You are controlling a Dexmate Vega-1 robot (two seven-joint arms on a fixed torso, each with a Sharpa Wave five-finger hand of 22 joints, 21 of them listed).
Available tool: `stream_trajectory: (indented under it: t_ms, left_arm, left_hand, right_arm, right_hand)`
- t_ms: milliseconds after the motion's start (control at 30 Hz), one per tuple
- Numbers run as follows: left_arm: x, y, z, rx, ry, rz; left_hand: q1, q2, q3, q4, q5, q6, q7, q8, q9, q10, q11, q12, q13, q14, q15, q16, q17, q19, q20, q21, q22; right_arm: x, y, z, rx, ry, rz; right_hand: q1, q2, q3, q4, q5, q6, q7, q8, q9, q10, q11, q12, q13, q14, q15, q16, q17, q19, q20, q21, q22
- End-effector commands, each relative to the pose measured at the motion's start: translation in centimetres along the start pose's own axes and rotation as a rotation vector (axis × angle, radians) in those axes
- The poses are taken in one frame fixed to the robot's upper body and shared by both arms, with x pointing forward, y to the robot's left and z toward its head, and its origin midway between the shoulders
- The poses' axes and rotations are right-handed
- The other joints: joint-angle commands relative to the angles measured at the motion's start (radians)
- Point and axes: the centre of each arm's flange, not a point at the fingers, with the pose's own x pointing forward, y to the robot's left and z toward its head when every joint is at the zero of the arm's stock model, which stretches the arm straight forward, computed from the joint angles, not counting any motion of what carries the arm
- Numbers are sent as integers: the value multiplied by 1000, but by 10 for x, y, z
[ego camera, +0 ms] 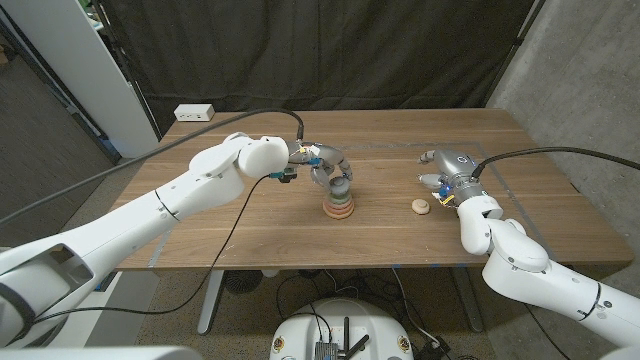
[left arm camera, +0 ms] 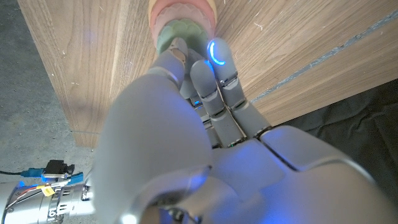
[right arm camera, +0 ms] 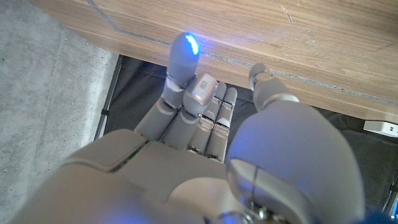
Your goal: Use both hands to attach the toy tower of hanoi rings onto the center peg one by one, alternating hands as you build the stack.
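Note:
A short stack of coloured rings (ego camera: 340, 208) stands on its peg at the table's middle. My left hand (ego camera: 328, 170) reaches down onto its top. In the left wrist view the left hand (left arm camera: 205, 124) has its thumb and fingers closed around a grey ring above a green ring (left arm camera: 166, 35), which sits on a pink ring (left arm camera: 181, 9); the peg is hidden. A small tan ring (ego camera: 420, 207) lies loose on the table to the right. My right hand (ego camera: 448, 172) is just behind it, fingers apart and holding nothing; the right wrist view shows the right hand (right arm camera: 205, 124) with fingers stretched out.
A white power strip (ego camera: 194, 112) lies at the table's (ego camera: 250, 230) back left corner. A black cable arcs over my left arm, another runs to my right wrist. A dark curtain hangs behind the table.

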Motion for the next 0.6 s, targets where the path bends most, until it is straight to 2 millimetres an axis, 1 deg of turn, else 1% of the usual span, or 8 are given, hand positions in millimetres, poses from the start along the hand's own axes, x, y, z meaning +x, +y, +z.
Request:
stream_trajectory:
  t_ms: [33,100,300,433,600]
  left_arm:
    - [13,-5,4,2,-8,-12]
    - [13,-6,3,0,-6,-14]
    - [14,-7,2,-6,1,-13]
    - [12,-7,0,-9,7,-8]
    - [11,-8,-1,-14,12,-11]
  left_hand:
    - [4,10,0,0,2,7,0,0,5,39,-20,4,33,0,-58,7,2,-8,-93,5,1]
    - [5,9,-1,-2,2,18,7,3,5,47,-22,6,35,-1,-58,7,1,-6,-94,7,2]
    - [6,9,-2,-2,2,18,5,1,5,50,-21,6,38,1,-58,8,0,-5,-94,8,2]
    - [7,9,-3,-2,2,26,15,3,4,57,-20,7,41,2,-58,10,0,-4,-94,8,1]
    - [9,8,-3,-3,2,28,15,2,4,60,-18,7,44,2,-58,10,-2,-4,-94,8,1]
  right_arm:
    - [-2,2,-7,4,16,4]
    - [-3,2,-7,4,17,5]
    - [-4,2,-9,3,23,8]
    - [-4,3,-9,1,22,12]
    - [-3,4,-9,2,23,13]
  right_hand:
    - [-6,3,7,-3,0,7,0,-1,6,8,-2,1,2,-5,1,6,2,8,0,-1,0]
    - [-7,4,8,-3,0,7,1,-1,6,7,0,0,2,-4,1,8,4,8,0,-1,0]
    - [-7,5,9,-2,0,8,1,0,6,10,-1,1,3,-5,1,8,2,8,0,-1,0]
    - [-8,6,9,-2,-1,11,2,0,6,13,-1,2,4,-4,1,9,3,9,0,-1,0]
    - [-9,7,10,-1,-1,12,3,1,6,13,-1,2,4,-4,1,9,3,9,0,-1,0]
